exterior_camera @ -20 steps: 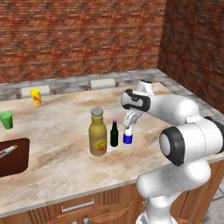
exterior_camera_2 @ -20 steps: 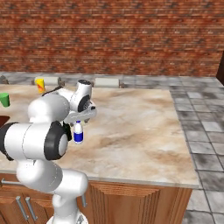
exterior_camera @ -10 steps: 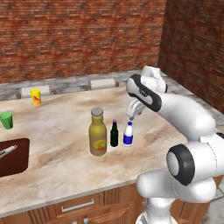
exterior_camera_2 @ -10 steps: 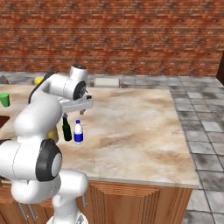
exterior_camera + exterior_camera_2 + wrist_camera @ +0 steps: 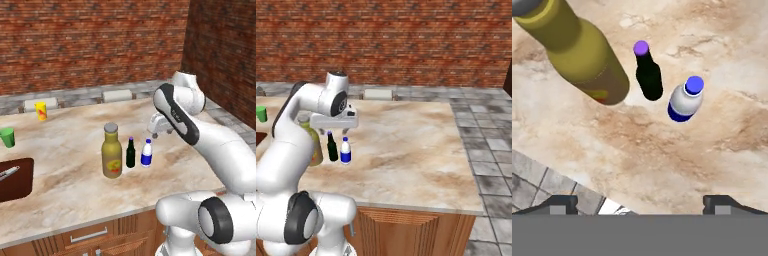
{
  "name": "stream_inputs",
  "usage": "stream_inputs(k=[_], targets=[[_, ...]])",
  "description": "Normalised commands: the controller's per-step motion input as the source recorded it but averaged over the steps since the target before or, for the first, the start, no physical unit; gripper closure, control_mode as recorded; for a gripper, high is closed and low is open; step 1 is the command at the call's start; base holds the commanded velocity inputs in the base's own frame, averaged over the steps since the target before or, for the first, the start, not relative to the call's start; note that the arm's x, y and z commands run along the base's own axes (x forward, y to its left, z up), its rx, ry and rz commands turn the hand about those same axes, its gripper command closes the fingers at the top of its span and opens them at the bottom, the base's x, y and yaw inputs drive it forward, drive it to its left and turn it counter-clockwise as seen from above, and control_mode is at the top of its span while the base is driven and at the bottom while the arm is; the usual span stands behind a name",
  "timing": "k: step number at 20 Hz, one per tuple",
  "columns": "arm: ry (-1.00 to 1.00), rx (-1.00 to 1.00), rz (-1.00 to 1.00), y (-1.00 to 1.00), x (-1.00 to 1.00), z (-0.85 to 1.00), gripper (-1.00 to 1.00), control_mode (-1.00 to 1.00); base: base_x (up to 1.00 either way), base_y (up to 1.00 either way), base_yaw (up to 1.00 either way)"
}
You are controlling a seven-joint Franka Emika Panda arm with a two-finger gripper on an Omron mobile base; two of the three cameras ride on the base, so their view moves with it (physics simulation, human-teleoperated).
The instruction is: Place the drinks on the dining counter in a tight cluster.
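I have the tool (image 5: 151,134) hanging released, jaws spread wide and holding nothing, just above the small white bottle with a blue band and blue cap (image 5: 146,153). That bottle stands upright on the beige marble-patterned bench (image 5: 70,190). Just beside it stands the small dark bottle with a purple cap (image 5: 648,76), then the tall olive-yellow bottle with a grey cap and yellow-red label (image 5: 111,151). All three are upright in a short close row, apart from each other, near the bench's front edge.
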Motion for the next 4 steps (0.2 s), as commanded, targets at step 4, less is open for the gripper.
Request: stream_inputs(k=[4], targets=[[0.0,0.0,-0.33,-0.02,-0.55,0.18,-1.0,-1.0,0.0,0.0,0.0]])
